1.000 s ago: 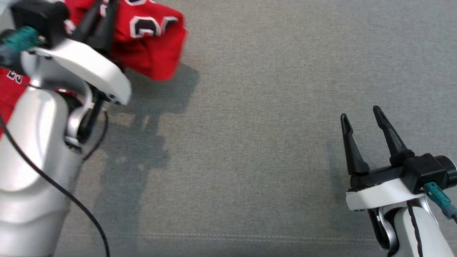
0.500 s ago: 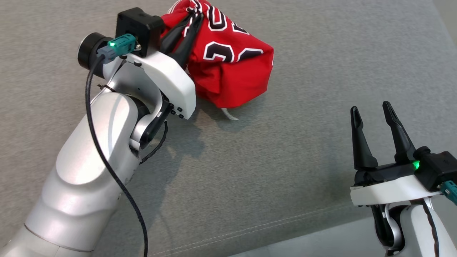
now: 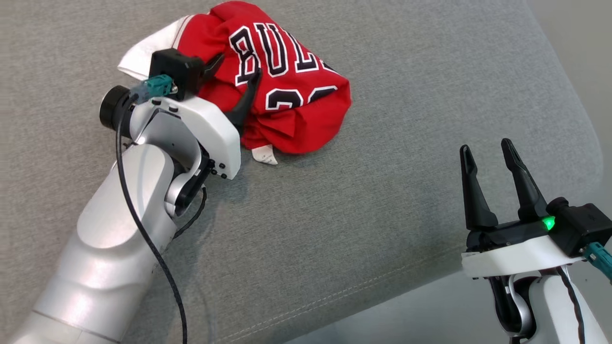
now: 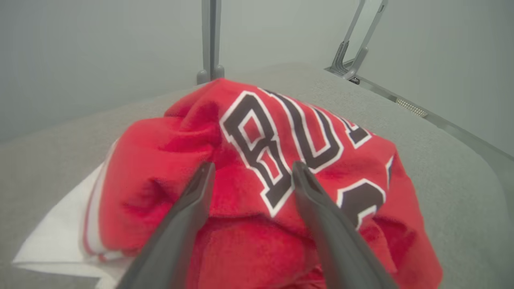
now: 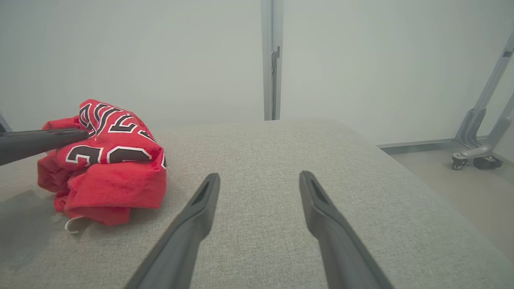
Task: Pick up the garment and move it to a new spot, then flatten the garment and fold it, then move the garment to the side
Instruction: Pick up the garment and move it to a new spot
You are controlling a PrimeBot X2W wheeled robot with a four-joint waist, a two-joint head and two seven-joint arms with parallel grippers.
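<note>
Surface: grey fabric-covered cushion point(image 3: 382, 215), stitched seam along near edge, rounded corner at robot's R. Pale floor point(image 5: 441, 160) beyond that corner.

L arm point(image 3: 119, 229): silver/white, reaches from lower L of head view up to the garment; black cable runs along it.

Garment: red basketball jersey point(image 3: 287, 95), crumpled in a heap on the cushion, L-centre and toward far side in head view. Black lettering w/ white outline, "BUL" legible, part of a number below. Bunched, not flat, not folded.

L hand point(image 3: 239, 66): released. Fingers spread apart over near-L side of the heap; L wrist view point(image 4: 253, 166) shows both tips against red fabric, nothing pinched between them. Whether tips actually touch cloth: cannot tell.

R hand point(image 3: 485, 147): released, fingers apart, holding nothing. Sits over near R edge of cushion, well apart from jersey; R wrist view point(image 5: 260, 176) shows bare cushion between the fingers.

White section of garment point(image 3: 143, 48): pokes out at far-L side of heap, flat on cushion.

White label point(image 3: 264, 155): sticks out from near edge of jersey, just beside L wrist housing.

Green indicator light point(image 3: 548, 223): lit on R wrist.
</note>
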